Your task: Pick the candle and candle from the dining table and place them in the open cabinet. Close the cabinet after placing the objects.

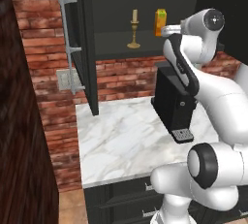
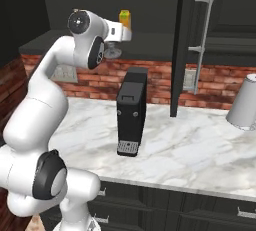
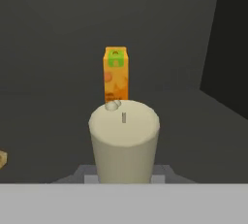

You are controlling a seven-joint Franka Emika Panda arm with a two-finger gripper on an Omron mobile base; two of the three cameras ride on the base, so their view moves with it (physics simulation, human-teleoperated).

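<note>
A brass-gold candle (image 1: 134,28) stands upright on the dark inner shelf of the open cabinet (image 1: 114,43), left of a small orange carton (image 1: 160,22). My gripper (image 2: 122,34) reaches into the cabinet at shelf height, shut on the second candle (image 3: 124,138). Its cream top fills the near middle of the hand view, and its grey-silver round base (image 2: 113,53) hangs just under the hand. The carton (image 3: 116,75) stands straight behind it, further in. The dining table is out of view.
A black coffee machine (image 1: 174,102) stands on the marble worktop (image 1: 116,140) below the cabinet, under my arm. The cabinet doors (image 1: 83,43) (image 2: 184,40) hang open on both sides with long silver handles (image 2: 202,40). A silver jug (image 2: 243,102) stands at the right.
</note>
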